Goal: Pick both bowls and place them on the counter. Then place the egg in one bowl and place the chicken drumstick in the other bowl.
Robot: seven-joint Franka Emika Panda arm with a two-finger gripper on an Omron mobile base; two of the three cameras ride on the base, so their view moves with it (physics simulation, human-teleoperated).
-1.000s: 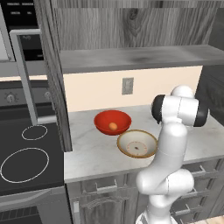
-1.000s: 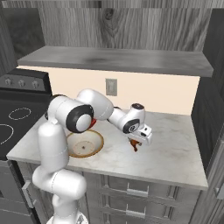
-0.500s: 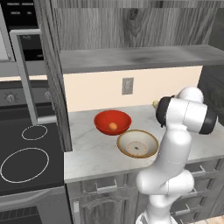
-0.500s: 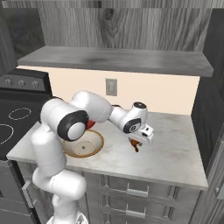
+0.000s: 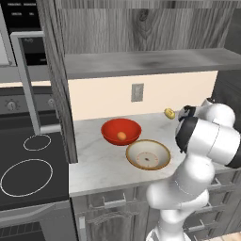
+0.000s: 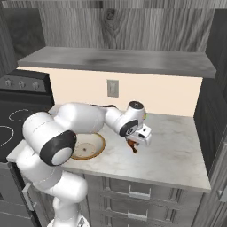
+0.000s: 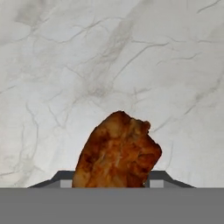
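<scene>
The counter (image 7: 131,52) is pale veined marble with a smooth, faintly matt face, and the chicken drumstick (image 7: 117,153) at lower centre looks rough, crusty and greasy-brown. At centre, the red bowl (image 5: 113,131) is glossy; the shelf (image 5: 141,62) above is matt wood-grain.

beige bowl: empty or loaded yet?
Empty. The beige bowl shows only its cream inside; the chicken drumstick sits between the gripper's fingers over the counter.

a kitchen: stovetop (image 5: 28,169), marbled counter (image 6: 177,155), wood-grain shelf (image 5: 141,63)
</scene>
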